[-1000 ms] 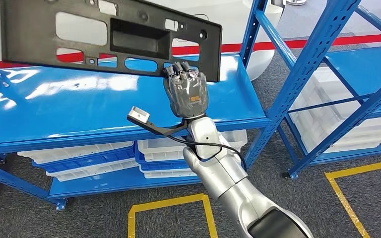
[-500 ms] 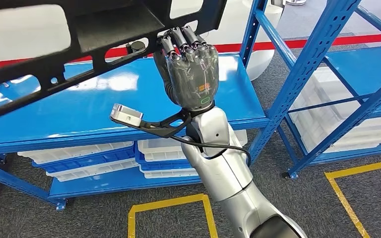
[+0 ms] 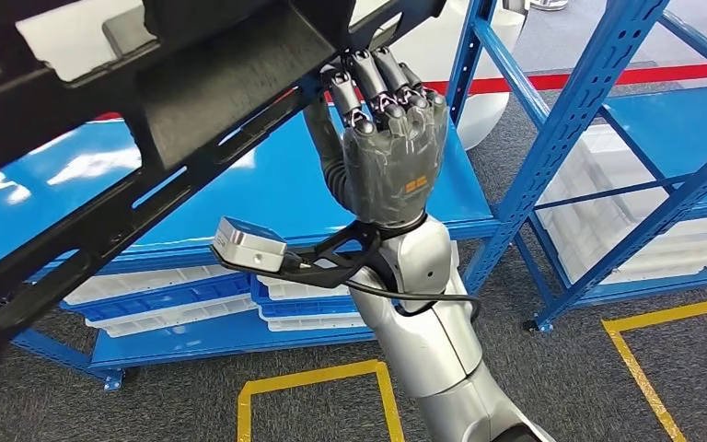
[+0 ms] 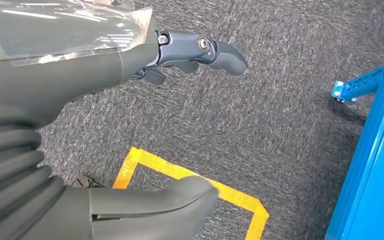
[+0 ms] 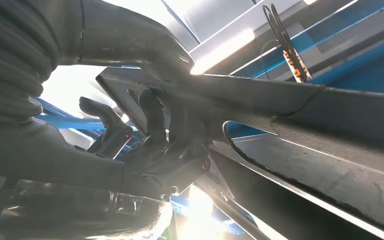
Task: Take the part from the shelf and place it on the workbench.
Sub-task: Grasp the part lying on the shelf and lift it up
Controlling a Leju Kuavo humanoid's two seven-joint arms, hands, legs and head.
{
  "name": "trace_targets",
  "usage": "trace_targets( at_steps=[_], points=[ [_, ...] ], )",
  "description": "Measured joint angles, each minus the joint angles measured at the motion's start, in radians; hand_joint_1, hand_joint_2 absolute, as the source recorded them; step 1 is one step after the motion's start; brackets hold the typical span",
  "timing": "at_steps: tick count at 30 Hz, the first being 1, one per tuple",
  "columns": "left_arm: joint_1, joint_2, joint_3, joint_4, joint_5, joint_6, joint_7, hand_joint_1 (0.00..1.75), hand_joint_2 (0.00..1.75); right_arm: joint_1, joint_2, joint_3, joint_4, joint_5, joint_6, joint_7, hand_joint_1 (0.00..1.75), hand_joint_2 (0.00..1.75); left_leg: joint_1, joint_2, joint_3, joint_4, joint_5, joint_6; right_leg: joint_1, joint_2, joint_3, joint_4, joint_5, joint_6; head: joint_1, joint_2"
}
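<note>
From the head view I see my right hand (image 3: 388,152) raised in front of the blue shelf (image 3: 239,212), its fingers (image 3: 368,78) curled over the edge of the black part (image 3: 175,120), gripping it. The part is a long flat panel with cut-out openings; it hangs in the air above the shelf's top deck, tilted, running from the hand down toward the near left. Under that deck, on the lower levels, I count several stacked white trays (image 3: 161,295); I cannot tell what they hold. A second blue shelf (image 3: 663,175) stands to the right with more white trays (image 3: 626,230) stacked inside. Two yellow tape outlines (image 3: 313,387) mark the grey carpet. My left hand (image 4: 80,135) hangs over the carpet, fingers spread and holding nothing, a corner of yellow tape (image 4: 200,185) below it.
</note>
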Motion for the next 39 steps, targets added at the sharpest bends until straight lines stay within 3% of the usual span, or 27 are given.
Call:
trace_targets(
  at_steps=[8,22,30,34,37,39],
  points=[
    [-0.002,-0.013,0.030,0.001,-0.002,0.062,0.113,0.00,1.75,0.040,0.001,0.000,-0.069,-0.074,0.000,-0.076,1.75,1.75,0.000,0.000,0.000,0.000,0.000,0.000,0.000,0.000,0.000,0.000,0.000,0.000,0.000,0.000],
    [0.000,-0.018,0.033,0.001,-0.024,0.032,0.067,0.00,1.75,0.109,-0.043,-0.014,-0.143,-0.105,0.000,-0.082,1.75,1.75,0.000,0.000,0.000,0.000,0.000,0.000,0.000,0.000,0.000,0.000,0.000,0.000,0.000,0.000],
    [0.002,-0.015,0.038,0.001,-0.020,-0.081,0.085,0.00,1.75,0.211,-0.082,-0.059,-0.259,-0.145,0.000,-0.142,1.75,1.75,-0.004,-0.001,0.000,0.002,-0.002,0.002,-0.004,0.000,0.000,-0.002,0.000,0.001,0.000,0.000],
    [0.003,-0.007,0.042,0.001,-0.026,-0.113,0.124,0.00,1.75,0.265,-0.110,-0.089,-0.311,-0.180,0.000,-0.159,1.75,1.75,-0.009,-0.001,0.000,0.003,-0.004,0.007,-0.010,0.000,0.000,-0.003,0.001,0.004,0.000,0.000],
    [0.004,-0.001,0.043,0.001,-0.037,-0.122,0.153,0.00,1.75,0.312,-0.130,-0.124,-0.356,-0.210,0.000,-0.186,1.75,1.75,-0.007,0.000,0.005,-0.010,0.003,0.018,-0.011,0.000,-0.002,0.000,-0.001,0.014,0.000,0.000],
    [0.004,0.002,0.044,0.001,-0.046,-0.126,0.166,0.00,1.75,0.346,-0.144,-0.155,-0.384,-0.231,0.000,-0.211,1.75,1.75,0.000,0.003,0.013,-0.024,0.010,0.027,-0.010,0.000,-0.035,0.064,-0.031,0.012,0.001,0.000]
  ],
)
